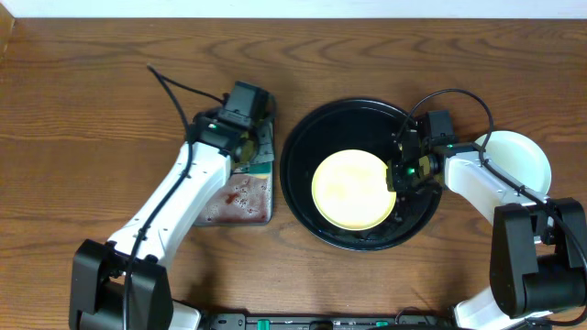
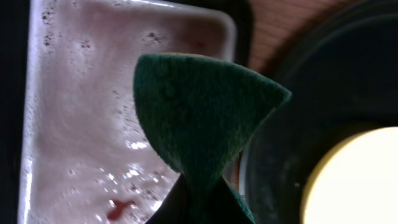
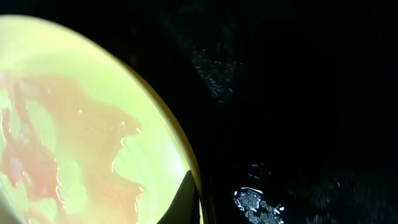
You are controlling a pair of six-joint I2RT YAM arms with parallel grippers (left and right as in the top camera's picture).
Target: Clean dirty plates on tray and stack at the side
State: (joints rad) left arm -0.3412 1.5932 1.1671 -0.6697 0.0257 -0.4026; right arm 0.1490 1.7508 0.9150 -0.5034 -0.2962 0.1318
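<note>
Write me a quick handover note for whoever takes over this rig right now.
Left gripper: shut on the green sponge, over the grey tray of reddish water.
Right gripper: at the yellow plate's right rim; grip unclear.
The yellow plate sits sauce-smeared on the black tray.
Done: at least one pale plate on the table at the right; count unclear.
Left: scrub the yellow plate and stack it there.

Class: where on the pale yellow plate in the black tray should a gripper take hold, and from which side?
Probably the right rim of the yellow plate, approached from the right, near the right gripper. It lies flat in the tray, so only the thin rim gives the jaws a pinch; its middle is smeared.
</note>
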